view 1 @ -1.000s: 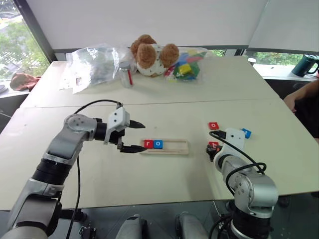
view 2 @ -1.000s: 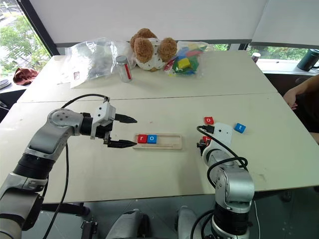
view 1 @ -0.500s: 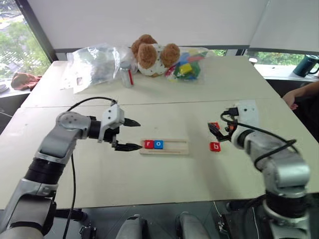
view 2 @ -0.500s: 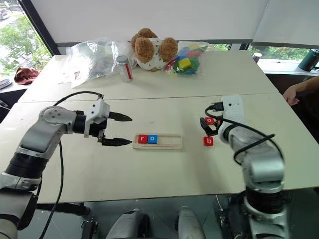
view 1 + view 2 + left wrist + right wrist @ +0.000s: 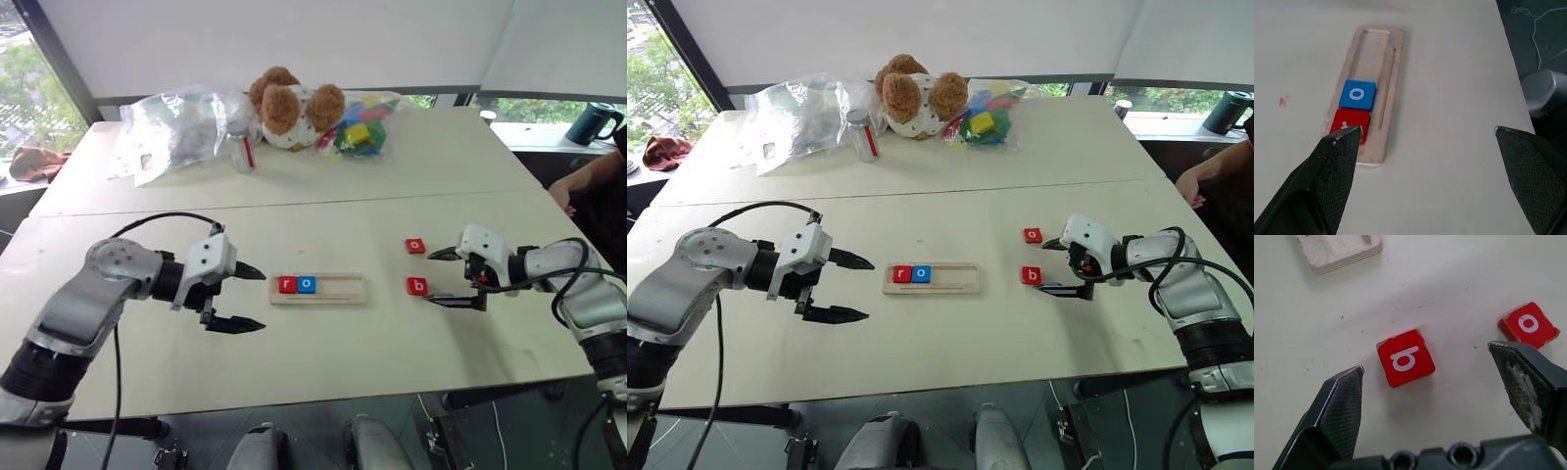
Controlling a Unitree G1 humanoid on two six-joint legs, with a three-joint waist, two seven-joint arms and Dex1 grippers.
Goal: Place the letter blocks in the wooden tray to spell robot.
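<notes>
Wooden tray (image 5: 318,289) on the counter (image 5: 323,220) holds red r (image 5: 286,285) and blue o (image 5: 307,284) at its left end; red b (image 5: 417,286) lies just right of it, right gripper (image 5: 453,277) jaws spread, apparently to grasp it; left gripper (image 5: 242,298) jaws spread, empty

I am working in what looks like an office or lab room: two pale rectangular tables (image 5: 323,338) pushed together, white roller blinds (image 5: 294,39) over far windows, a brown teddy bear (image 5: 284,106) far.
</notes>
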